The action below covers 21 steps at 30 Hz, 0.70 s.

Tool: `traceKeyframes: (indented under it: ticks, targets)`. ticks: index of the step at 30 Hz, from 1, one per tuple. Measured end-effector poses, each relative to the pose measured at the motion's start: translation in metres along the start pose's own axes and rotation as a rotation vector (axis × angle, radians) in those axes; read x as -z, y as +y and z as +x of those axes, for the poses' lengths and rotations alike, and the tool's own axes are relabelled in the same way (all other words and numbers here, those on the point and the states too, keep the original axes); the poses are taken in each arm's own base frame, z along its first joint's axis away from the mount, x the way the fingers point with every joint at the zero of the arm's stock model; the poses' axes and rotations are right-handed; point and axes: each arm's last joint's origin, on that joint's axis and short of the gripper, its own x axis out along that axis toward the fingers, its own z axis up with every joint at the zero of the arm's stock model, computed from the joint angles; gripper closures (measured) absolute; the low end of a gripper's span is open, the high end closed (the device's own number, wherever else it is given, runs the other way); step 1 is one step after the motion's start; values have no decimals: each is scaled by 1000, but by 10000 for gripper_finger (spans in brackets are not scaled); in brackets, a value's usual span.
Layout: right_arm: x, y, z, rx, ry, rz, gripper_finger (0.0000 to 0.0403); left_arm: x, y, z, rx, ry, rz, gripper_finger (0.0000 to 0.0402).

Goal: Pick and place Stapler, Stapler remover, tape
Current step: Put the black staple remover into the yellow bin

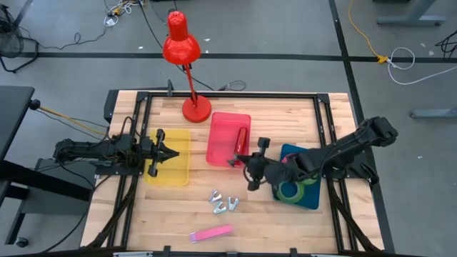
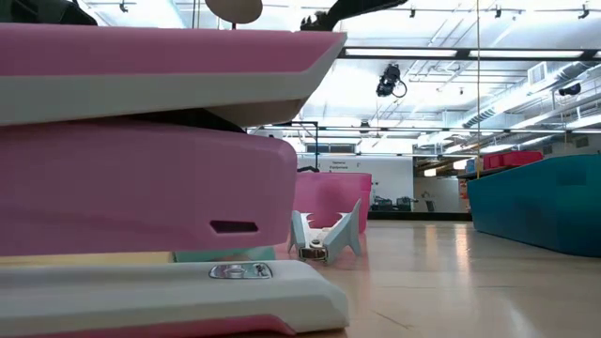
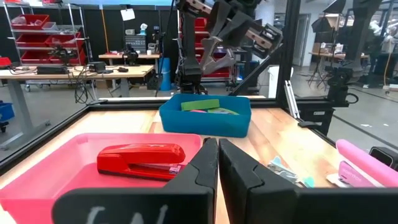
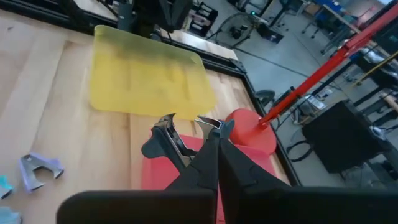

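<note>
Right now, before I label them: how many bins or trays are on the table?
3. A yellow tray on the left, a red bin in the middle near the lamp base, and a blue bin on the right holding the tape. None seems hidden.

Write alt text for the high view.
Overhead, the shut right gripper holds a staple remover at the red tray, which contains a red stapler. The shut left gripper hovers over the yellow tray.
</note>
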Motion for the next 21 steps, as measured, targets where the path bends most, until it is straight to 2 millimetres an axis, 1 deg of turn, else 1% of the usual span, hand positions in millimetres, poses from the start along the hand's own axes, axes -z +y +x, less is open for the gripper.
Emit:
traceKeyframes:
  ticks: [9,18,21]
  targets:
    - [-5,-19,16,-31,-50,31,403,-2,0,0,1,-20,-59,383]
    - [-12,-31,25,-101,-149,70,403,-21,1,-2,-21,-220,-50,382]
    - [-15,-36,28,-148,-189,84,403,-23,1,-3,-23,-244,-46,366]
